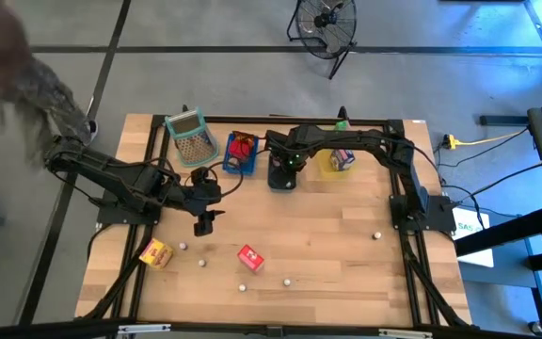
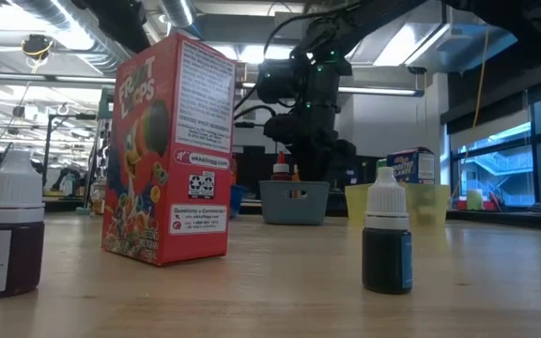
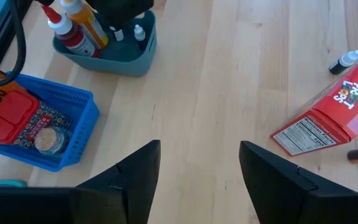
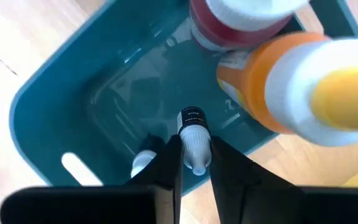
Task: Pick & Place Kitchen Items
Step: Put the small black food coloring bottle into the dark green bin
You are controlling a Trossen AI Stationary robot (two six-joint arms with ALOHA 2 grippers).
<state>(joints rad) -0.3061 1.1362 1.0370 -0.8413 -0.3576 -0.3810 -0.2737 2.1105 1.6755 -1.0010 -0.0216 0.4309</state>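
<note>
Over the grey tray (image 4: 55, 106), near the middle of the high view's upper half, the right claw (image 4: 194, 163) grips a small white-capped bottle (image 4: 193, 138) between its fingers, held just above the tray's floor. Another small bottle (image 4: 143, 162) lies in the tray beside it, and a red squeeze bottle (image 4: 241, 22) and an orange one (image 4: 291, 87) stand at the tray's far side. The left claw (image 3: 199, 163) hangs over bare desk (image 3: 229, 81) left of centre in the high view, its fingers spread apart with nothing between them. To the left of the grey tray sits the blue tray (image 1: 240, 155), holding red packets and a small jar. A red carton (image 1: 250, 257) stands in the lower middle of the high view, a yellow-orange carton (image 1: 155, 252) at lower left, and tiny bottles are scattered round them. A purple-white carton (image 1: 342, 158) rests in the yellow tray (image 1: 328, 164), right of the grey one. The mesh basket (image 1: 189, 137) stands at upper left.
</note>
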